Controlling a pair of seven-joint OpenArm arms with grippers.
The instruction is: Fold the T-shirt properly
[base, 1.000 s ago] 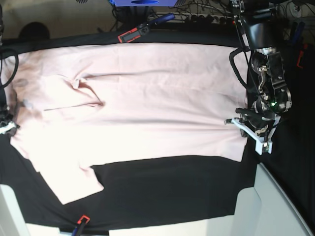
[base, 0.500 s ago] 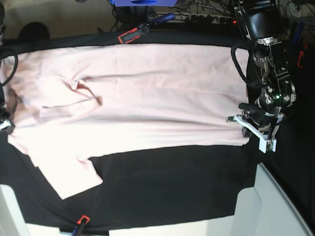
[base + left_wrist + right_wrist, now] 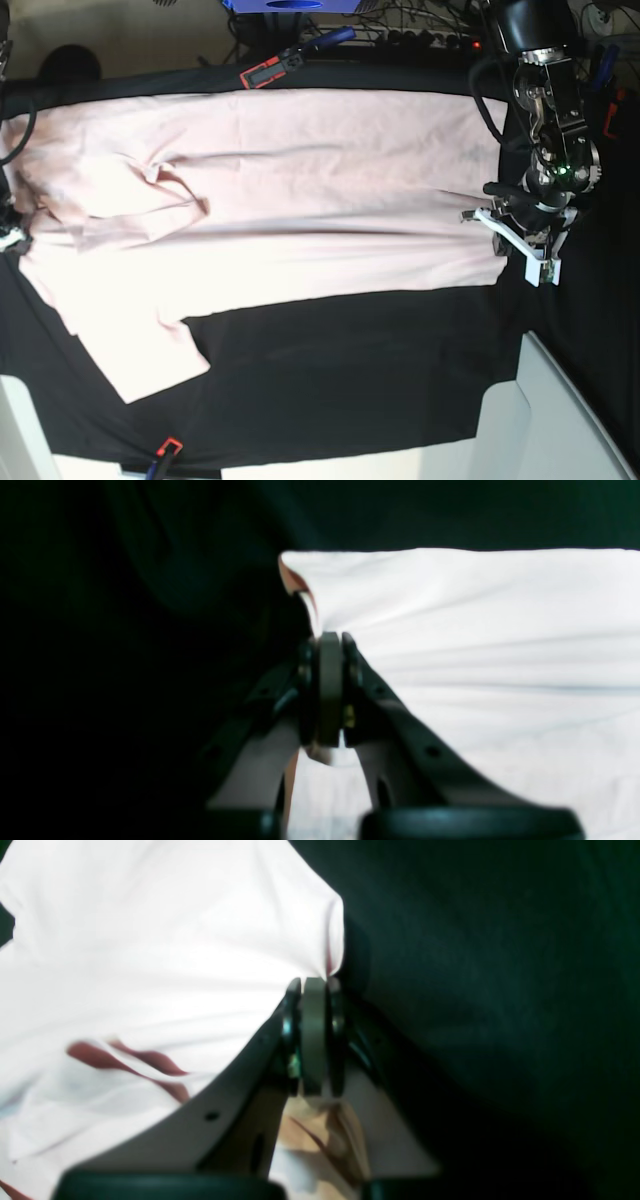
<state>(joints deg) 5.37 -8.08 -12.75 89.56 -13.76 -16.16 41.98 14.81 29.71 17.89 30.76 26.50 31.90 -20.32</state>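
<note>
The pale pink T-shirt (image 3: 300,200) lies spread, plain side up, across the black table cloth (image 3: 350,380). One sleeve points toward the front left, and a crumpled fold sits left of centre. My left gripper (image 3: 497,234) is shut on the shirt's right edge. In the left wrist view its jaws (image 3: 330,642) pinch the cloth (image 3: 500,630) just below a corner. My right gripper (image 3: 9,241) shows only at the far left rim of the base view. The right wrist view has it (image 3: 313,985) shut on a bunched corner of the shirt (image 3: 150,940), with dark red folds showing.
A red and black clamp (image 3: 270,70) holds the table cloth at the back edge, and another (image 3: 165,450) sits at the front. Cables and a blue box (image 3: 290,5) lie behind the table. Pale panels (image 3: 560,420) stand at the front corners.
Both grippers kept their hold. The left gripper moved toward the back of the table, drawing the shirt's right front edge back and pulling the cloth tauter.
</note>
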